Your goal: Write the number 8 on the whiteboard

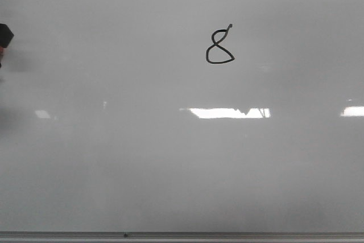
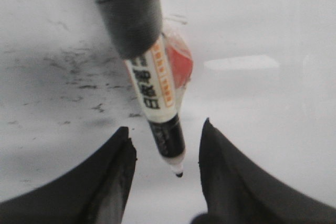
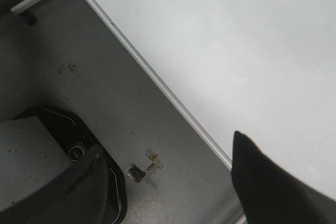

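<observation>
Front view: number 8 (image 1: pixel 219 46) drawn complete on the whiteboard (image 1: pixel 170 169), at about 1 o'clock from board centre. Writing judged done — next comes lifting clear. Metal edge strip (image 1: pixel 227 235) at 6 o'clock; board bare all round the figure.

Left wrist view: left gripper (image 2: pixel 165 153) with its fingers spread, the marker (image 2: pixel 157 93) standing between them — grip not visible, cannot tell; tip off the surface.

Right wrist view: right gripper (image 3: pixel 173 182) spread wide, empty, over the board's edge; floor beyond.

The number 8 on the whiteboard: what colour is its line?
Black, a thin line on the pale grey-white whiteboard. The number 8 shows best in the front view.
</observation>
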Robot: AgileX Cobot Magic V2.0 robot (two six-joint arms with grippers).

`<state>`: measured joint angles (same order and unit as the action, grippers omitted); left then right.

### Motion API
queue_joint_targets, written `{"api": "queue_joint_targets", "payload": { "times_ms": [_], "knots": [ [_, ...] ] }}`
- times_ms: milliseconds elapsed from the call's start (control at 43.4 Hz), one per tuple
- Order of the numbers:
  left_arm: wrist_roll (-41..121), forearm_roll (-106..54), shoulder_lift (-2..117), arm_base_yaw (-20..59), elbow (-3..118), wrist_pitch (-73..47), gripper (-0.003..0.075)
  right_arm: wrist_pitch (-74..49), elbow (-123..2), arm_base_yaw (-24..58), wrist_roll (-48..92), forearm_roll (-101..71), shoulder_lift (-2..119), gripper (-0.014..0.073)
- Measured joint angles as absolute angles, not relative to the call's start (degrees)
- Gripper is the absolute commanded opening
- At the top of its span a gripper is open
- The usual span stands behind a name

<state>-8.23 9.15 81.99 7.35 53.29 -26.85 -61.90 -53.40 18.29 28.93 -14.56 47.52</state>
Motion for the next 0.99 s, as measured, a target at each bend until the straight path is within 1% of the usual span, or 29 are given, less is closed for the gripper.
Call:
{"api": "queue_joint_targets", "payload": {
  "times_ms": [115,230,553,645,783,990],
  "knots": [
    [-8.23,9.15,75.97,7.48,53.29,-31.19,0.0294,-61.90,-53.40,18.29,18.86,-10.32,45.48,0.0521],
    [-6.87,9.38,68.41,9.49,53.29,-35.36,0.0294,-61.90,-53.40,18.21,11.75,-7.35,43.49,0.0521],
    [-5.06,8.75,48.95,24.00,53.29,-46.82,0.0294,-62.75,-53.15,18.21,7.47,-6.43,36.19,0.0521],
    [-4.93,7.77,45.63,27.40,53.19,-49.76,0.0294,-62.75,-52.25,18.21,7.09,-6.43,34.38,0.0521],
    [-4.93,6.08,42.37,30.44,53.19,-51.25,0.0294,-62.96,-51.25,18.21,6.60,-6.30,33.67,0.0521],
    [-4.81,5.60,42.09,31.05,53.19,-51.78,0.0294,-62.96,-51.25,18.21,6.38,-5.94,33.67,0.0521]
  ]
}}
